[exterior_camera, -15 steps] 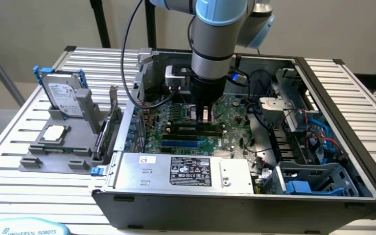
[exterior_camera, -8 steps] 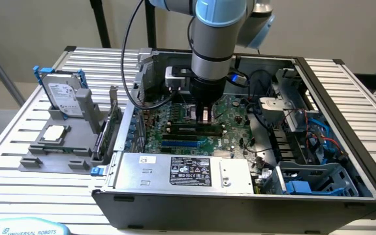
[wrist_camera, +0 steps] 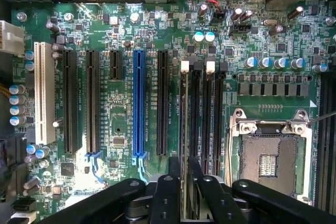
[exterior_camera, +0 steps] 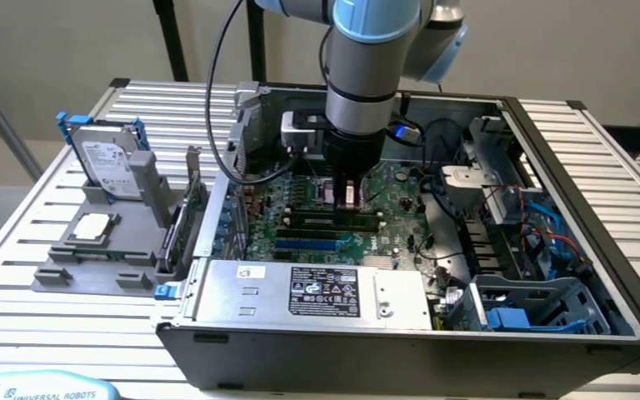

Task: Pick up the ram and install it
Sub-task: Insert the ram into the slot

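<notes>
Over memory slots [wrist_camera: 202, 111]: hand [wrist_camera: 181, 174] slightly parted, straddling ram [wrist_camera: 184, 129].

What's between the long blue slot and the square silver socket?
In the wrist view, one black expansion slot, then the black memory slots, lie between the blue slot and the processor socket.

"UNIVERSAL ROBOTS" printed on the light blue teach pendant at the exterior view's lower left, power supply label [exterior_camera: 326, 293] carrying certification marks and fine print too small to read, hard drive label [exterior_camera: 111, 158] illegible
</notes>
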`<action>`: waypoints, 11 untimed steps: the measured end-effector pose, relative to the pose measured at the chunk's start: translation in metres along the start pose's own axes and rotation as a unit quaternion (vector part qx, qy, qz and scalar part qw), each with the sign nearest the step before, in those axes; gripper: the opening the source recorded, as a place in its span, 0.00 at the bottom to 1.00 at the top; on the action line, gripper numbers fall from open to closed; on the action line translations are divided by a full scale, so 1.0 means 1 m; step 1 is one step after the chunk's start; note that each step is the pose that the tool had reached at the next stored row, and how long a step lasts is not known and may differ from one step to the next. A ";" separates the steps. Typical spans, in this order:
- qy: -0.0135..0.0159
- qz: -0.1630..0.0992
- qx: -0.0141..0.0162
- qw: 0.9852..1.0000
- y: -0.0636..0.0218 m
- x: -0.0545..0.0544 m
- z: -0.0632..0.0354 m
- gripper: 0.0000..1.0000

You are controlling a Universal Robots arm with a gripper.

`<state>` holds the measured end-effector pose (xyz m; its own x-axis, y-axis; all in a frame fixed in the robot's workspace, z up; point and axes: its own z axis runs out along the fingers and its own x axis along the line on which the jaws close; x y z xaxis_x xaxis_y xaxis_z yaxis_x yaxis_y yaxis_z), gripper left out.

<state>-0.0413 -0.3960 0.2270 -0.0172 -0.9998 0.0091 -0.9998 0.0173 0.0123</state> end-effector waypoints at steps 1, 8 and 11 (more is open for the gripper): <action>0.000 0.000 0.000 1.000 0.0000 0.000 -0.0029 0.22; 0.000 0.000 -0.001 1.000 0.0002 0.000 -0.0142 0.13; 0.000 0.000 -0.001 1.000 0.0004 0.000 -0.0143 0.11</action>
<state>-0.0416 -0.3960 0.2413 -0.0171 -0.9998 0.0090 -0.9998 0.0173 0.0136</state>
